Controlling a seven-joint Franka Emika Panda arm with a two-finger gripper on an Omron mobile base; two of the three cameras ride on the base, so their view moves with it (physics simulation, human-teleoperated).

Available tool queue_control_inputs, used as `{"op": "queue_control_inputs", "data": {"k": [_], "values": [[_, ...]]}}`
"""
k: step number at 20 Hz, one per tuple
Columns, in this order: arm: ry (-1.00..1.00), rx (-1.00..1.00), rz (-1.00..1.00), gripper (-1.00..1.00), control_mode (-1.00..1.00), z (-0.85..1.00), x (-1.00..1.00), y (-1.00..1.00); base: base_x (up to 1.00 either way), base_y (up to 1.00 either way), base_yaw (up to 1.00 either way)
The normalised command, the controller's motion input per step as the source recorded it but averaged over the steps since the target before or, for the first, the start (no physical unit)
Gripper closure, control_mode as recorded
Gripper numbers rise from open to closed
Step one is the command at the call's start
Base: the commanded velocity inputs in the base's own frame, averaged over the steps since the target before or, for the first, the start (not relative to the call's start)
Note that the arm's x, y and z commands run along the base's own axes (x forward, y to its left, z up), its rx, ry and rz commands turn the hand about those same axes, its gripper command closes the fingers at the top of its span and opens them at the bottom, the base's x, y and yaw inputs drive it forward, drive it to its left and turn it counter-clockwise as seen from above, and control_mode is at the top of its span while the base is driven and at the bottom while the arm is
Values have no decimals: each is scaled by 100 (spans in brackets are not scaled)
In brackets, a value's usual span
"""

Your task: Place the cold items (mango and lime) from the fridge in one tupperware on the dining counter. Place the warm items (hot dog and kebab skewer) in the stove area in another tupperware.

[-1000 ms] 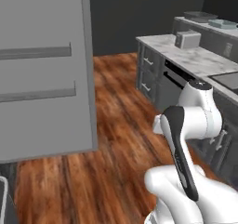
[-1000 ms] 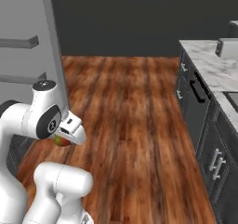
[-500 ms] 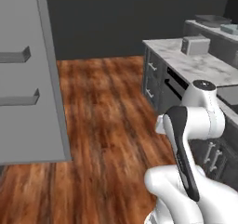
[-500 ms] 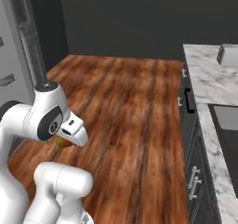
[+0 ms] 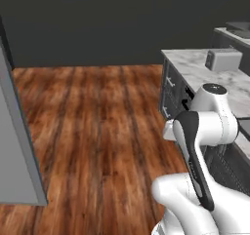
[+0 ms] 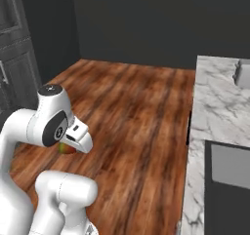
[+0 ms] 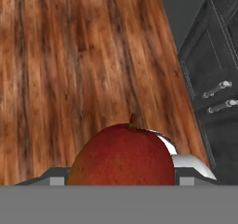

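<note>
Mango (image 7: 122, 155): you see it red, stem up, seated in the gripper (image 7: 125, 172), whose jaws stand wide and closed on its sides. It hangs over the wooden floor (image 7: 69, 56), with dark cabinets (image 7: 211, 74) off to one side, tucked under the arm (image 6: 53, 127).

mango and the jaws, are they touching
Touching: in the hand view the mango sits between the jaws of the gripper, their pale faces against its sides.

Mango (image 7: 122, 155) smooth, matt red skin; floor (image 5: 97, 117) glossy wood planks; counter top (image 6: 219, 102) veined marble.
</note>
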Motion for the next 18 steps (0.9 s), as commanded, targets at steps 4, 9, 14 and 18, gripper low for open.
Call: {"op": "queue_control_inputs", "data": {"k": [4, 9, 14, 18], "values": [[0, 0, 0, 100, 100, 0, 0, 0, 100, -2, 0], [0, 0, 0, 100, 100, 0, 0, 0, 100, -46, 2], [0, 0, 0, 100, 100, 0, 0, 0, 100, -40, 4], [0, 0, 0, 100, 100, 0, 0, 0, 100, -6, 0]]}}
